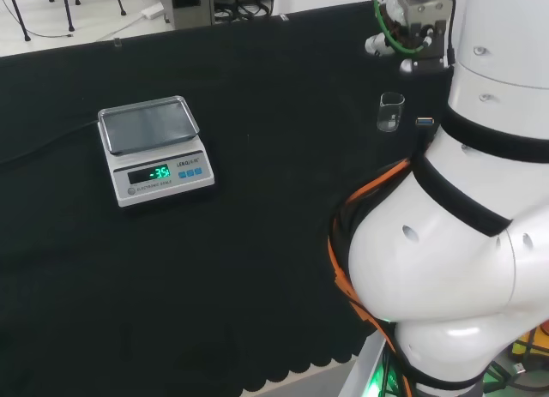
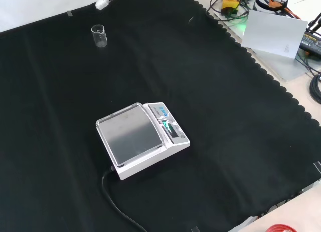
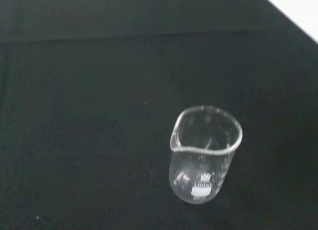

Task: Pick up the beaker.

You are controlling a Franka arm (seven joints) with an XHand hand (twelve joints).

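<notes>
A small clear glass beaker (image 1: 390, 111) stands upright and empty on the black cloth, close to the arm's white links in the head view. In the front view the beaker (image 2: 99, 35) sits near the top left. The hand (image 2: 106, 0) hovers just above and beyond it at the view's top edge, white fingertips straight and spread, touching nothing. In the head view the hand (image 1: 377, 44) hangs above and behind the beaker, apart from it. The wrist view looks down at the beaker (image 3: 204, 153), spout turned to the left of the view.
A white electronic scale (image 1: 154, 148) with a steel pan stands in the cloth's middle (image 2: 140, 137); its black cable (image 2: 113, 197) trails towards the front edge. A white sheet (image 2: 273, 34) and cables lie off the cloth's far right edge in the front view.
</notes>
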